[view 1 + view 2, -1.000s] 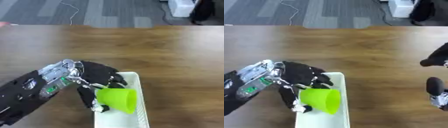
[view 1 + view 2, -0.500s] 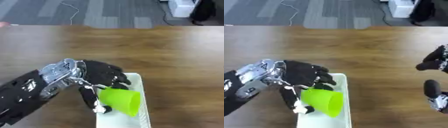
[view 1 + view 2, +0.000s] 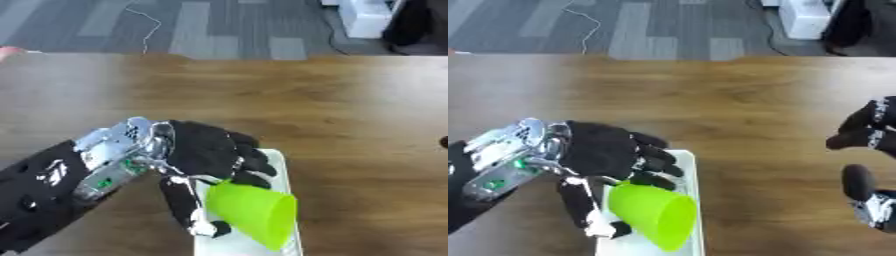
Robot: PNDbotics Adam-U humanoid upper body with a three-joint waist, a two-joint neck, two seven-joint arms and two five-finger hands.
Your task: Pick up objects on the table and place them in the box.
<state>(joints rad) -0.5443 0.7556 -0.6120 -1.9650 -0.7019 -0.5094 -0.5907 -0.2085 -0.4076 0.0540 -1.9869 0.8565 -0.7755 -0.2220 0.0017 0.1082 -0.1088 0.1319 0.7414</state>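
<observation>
Left eye view: wooden desk (image 3: pixel 350 110) fills most of my frame. White box (image 3: pixel 278 165) sits at the near edge, just right of centre. My left robot hand (image 3: pixel 206 155) is over the box, fingers and thumb curled round a lime-green cup (image 3: pixel 254 212), which is tipped on its side above the box. Right robot hand (image 3: pixel 866 132) shows at the right edge; I cannot tell its grip.

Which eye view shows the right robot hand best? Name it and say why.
The right eye view: the right robot hand shows at the right edge over the wooden table, fingers curled, holding nothing. The left eye view shows only a dark sliver of it at its right edge.
</observation>
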